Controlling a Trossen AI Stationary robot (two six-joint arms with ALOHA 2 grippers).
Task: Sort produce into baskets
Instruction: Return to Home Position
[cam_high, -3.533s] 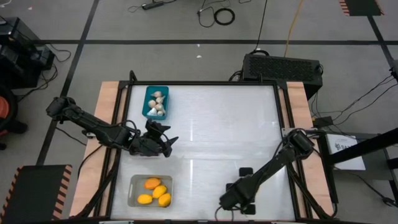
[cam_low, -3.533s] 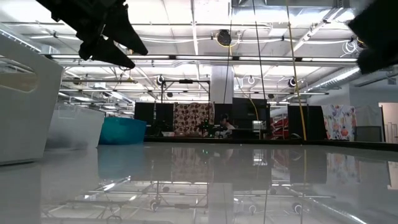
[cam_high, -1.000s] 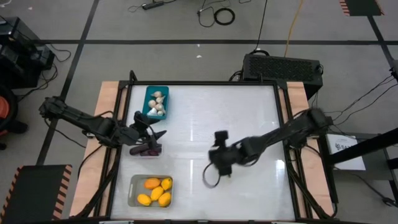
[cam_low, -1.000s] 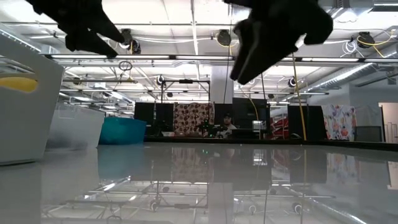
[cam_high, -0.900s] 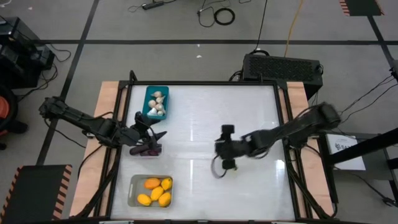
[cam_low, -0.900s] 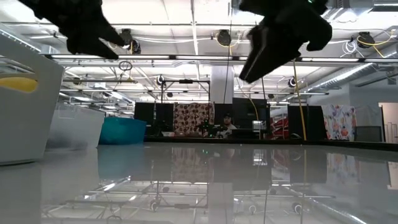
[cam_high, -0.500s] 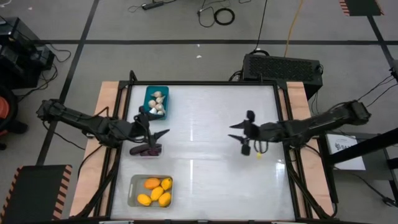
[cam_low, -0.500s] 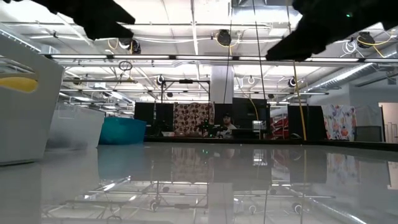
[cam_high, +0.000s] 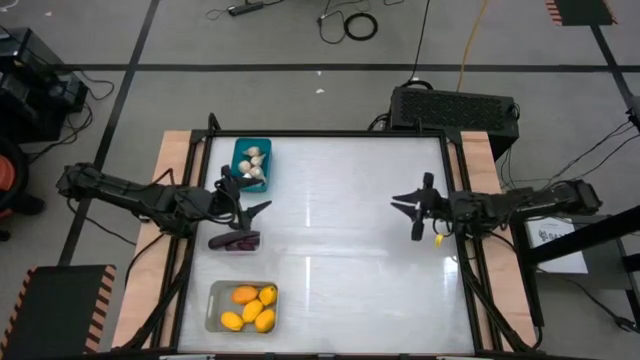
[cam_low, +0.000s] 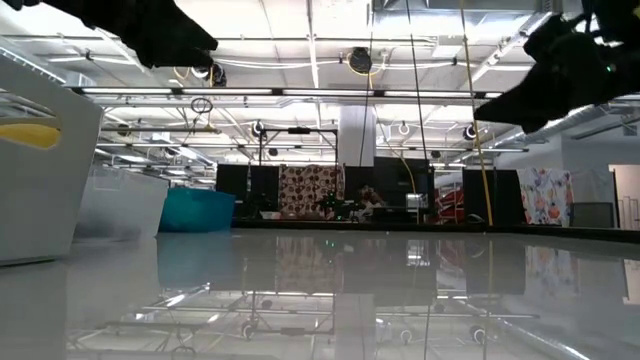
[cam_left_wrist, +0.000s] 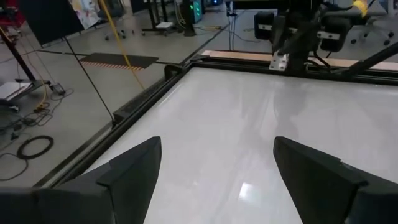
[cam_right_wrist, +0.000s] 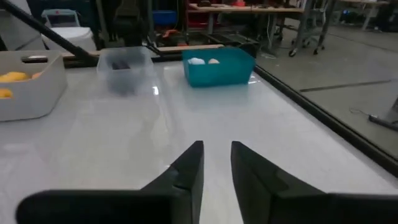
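Note:
The produce lies in bins along the table's left side. Whitish garlic bulbs fill the teal basket, orange-yellow lemons the pale grey basket, and dark eggplants a small clear bin. My left gripper hangs wide open above the table between the teal basket and the clear bin, with nothing in it. My right gripper hovers near the table's right edge, with a narrow gap between its fingers and nothing in it.
A black box with cables stands beyond the table's far right corner. The white tabletop lies bare between the two grippers. A black frame rail runs along the far edge.
My right gripper has moved away from the table's near edge, its arm drawing back, and it now points level toward the baskets. My left gripper has rolled a little and stays beside the teal basket. A lemon has been added to the pale grey basket; the bins have not moved.

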